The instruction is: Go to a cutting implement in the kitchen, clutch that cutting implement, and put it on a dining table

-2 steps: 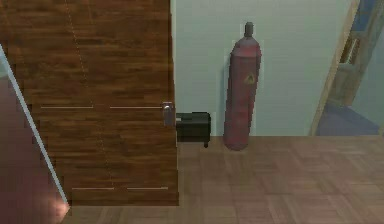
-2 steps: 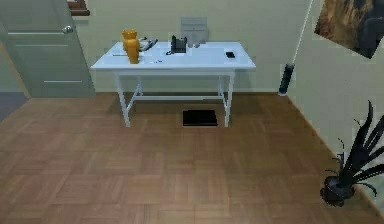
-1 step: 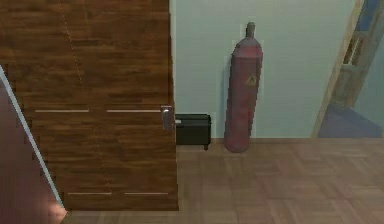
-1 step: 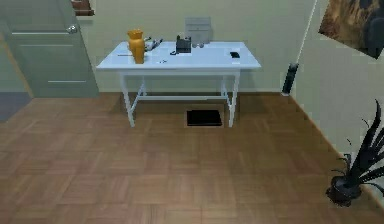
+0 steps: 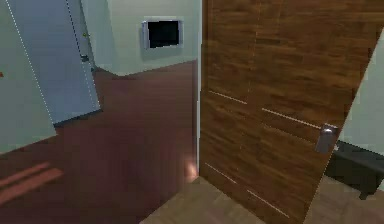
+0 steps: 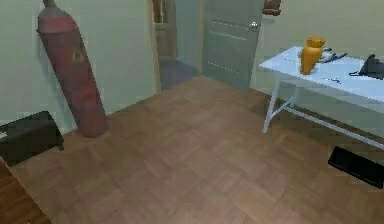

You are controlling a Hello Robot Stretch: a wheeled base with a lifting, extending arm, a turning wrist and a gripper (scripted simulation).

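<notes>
A white table (image 6: pixel 290 66) on thin legs stands at the arm side view's right. On it are an orange vase (image 6: pixel 314 55), a dark phone-like thing (image 6: pixel 372 68) and a few small dark items (image 6: pixel 334 58) too small to name. In the forward view a brown wooden door (image 5: pixel 270 100) with a metal handle (image 5: pixel 326 138) stands close ahead on the right, with a dark red-brown floor (image 5: pixel 120 130) running on past it to the left.
A tall red punching bag (image 6: pixel 72 70) and a low dark box (image 6: pixel 30 135) stand by the left wall. A grey door (image 6: pixel 232 40) is at the back and a dark mat (image 6: pixel 358 165) lies on the floor. Ahead are a blue-grey door (image 5: pixel 55 55), a dark framed screen (image 5: pixel 161 35) and a dark bench (image 5: pixel 360 165).
</notes>
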